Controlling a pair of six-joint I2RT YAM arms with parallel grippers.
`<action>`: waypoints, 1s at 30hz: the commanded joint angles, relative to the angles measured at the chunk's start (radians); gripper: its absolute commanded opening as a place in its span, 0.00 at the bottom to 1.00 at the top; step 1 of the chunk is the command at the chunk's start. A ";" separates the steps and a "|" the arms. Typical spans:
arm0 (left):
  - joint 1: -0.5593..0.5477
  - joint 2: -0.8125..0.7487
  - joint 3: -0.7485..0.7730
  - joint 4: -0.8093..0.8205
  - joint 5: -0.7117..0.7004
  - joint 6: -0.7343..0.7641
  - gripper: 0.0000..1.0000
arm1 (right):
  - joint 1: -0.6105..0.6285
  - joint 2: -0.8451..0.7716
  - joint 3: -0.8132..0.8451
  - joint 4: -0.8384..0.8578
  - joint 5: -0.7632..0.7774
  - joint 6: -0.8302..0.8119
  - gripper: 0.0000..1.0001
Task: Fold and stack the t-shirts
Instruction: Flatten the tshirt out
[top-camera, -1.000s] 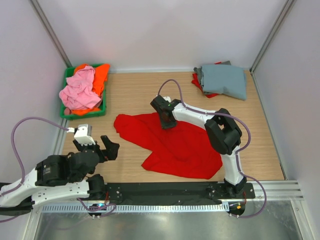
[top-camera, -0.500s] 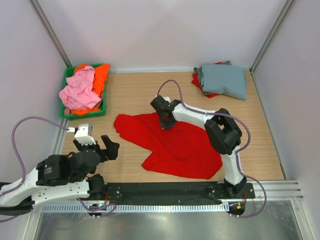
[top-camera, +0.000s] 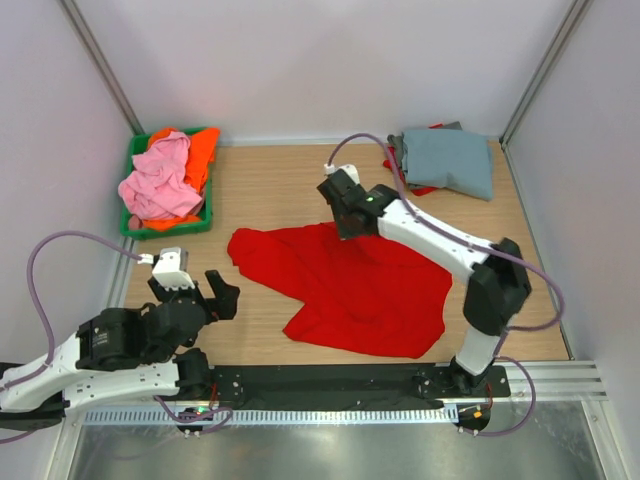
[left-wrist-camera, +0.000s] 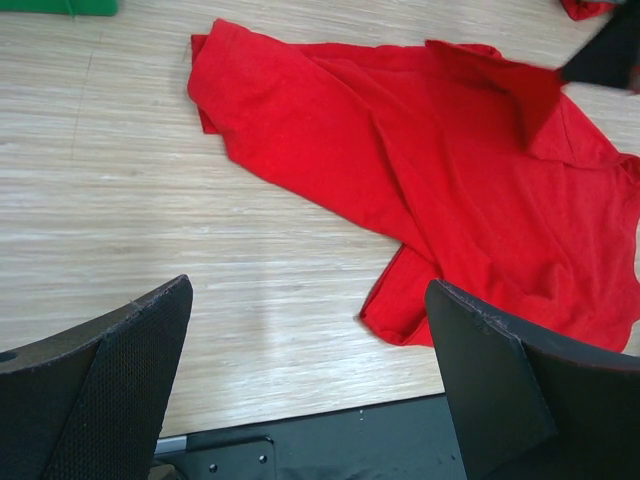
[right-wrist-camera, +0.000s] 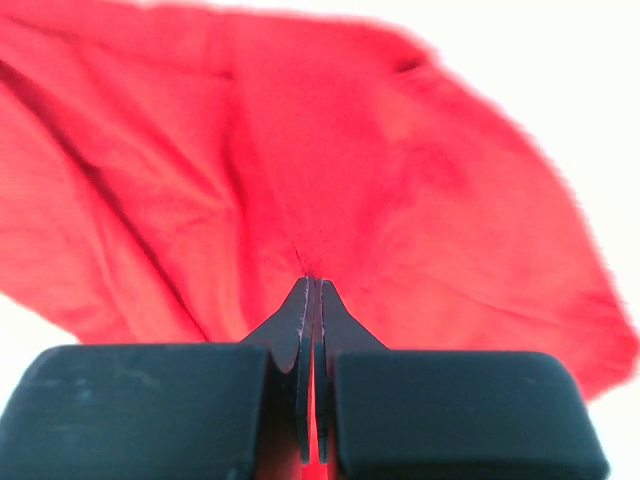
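The bench (top-camera: 270, 190) carries everything, and the biggest thing on it is the red t-shirt (top-camera: 350, 290), lying spread out but crumpled and unfolded near the middle; every place below is given from this shirt. Beyond it and to its right, in the far corner, a grey-blue t-shirt (top-camera: 450, 160) lies folded on top of a second red t-shirt (top-camera: 395, 165) whose edges peek out from beneath, so the stack looks begun with two pieces. Beyond the spread shirt and to its left stands the green bin (top-camera: 170, 226), holding a bundled pink t-shirt (top-camera: 158, 182) with an orange t-shirt (top-camera: 203, 150) behind it, neither one folded. The right gripper (top-camera: 347, 222) is at the far edge of the spread shirt, its jaws pressed together on a pinch of the red cloth, which rises in a peak from the bench. The left gripper (top-camera: 195, 295) hangs off the shirt's near left side, apart from the cloth, its jaws wide apart and holding nothing. By my reckoning the job is somewhere short of half done: two shirts stacked, this one only at the start of its fold, and two waiting in the bin
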 joint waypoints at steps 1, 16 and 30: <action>-0.004 0.013 0.010 -0.012 -0.052 -0.029 1.00 | -0.008 -0.205 0.059 -0.095 0.142 -0.049 0.01; -0.002 0.198 0.041 -0.038 -0.095 -0.103 1.00 | -0.009 -0.917 -0.162 -0.326 0.618 0.285 0.01; 0.482 0.507 0.056 0.402 0.348 0.276 1.00 | -0.009 -1.238 -0.291 -0.185 0.704 0.232 0.01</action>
